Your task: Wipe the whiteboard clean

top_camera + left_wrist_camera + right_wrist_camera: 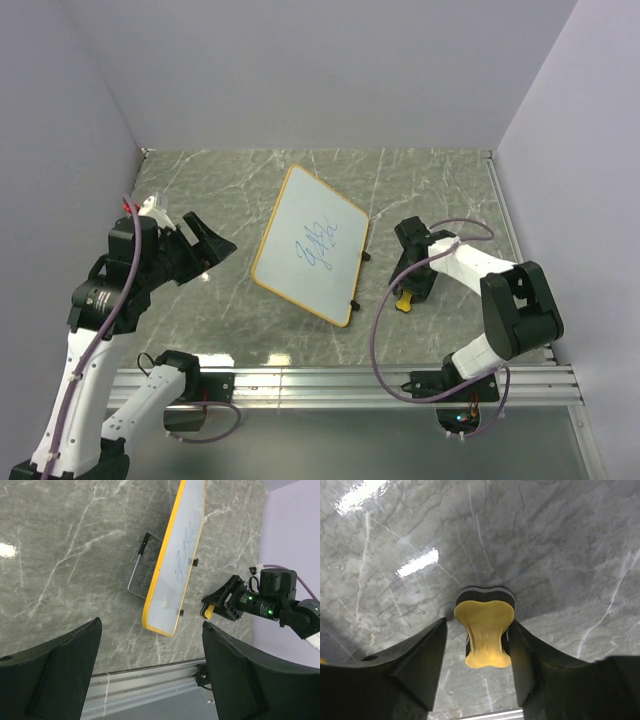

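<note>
From above, I see the scribbled whiteboard [310, 245] mid-desk [450, 190], left hand [210, 250] at its 9 o'clock, right hand [408, 290] at 4; left wrist: fingers spread wide, empty; right wrist: fingers straddling the yellow eraser [485, 630], not clamped.

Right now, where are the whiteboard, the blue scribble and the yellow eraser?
whiteboard [305, 262]: top external view, on its white face.
blue scribble [184, 550]: left wrist view, on the middle strokes.
eraser [484, 630]: right wrist view, on its yellow top.
</note>
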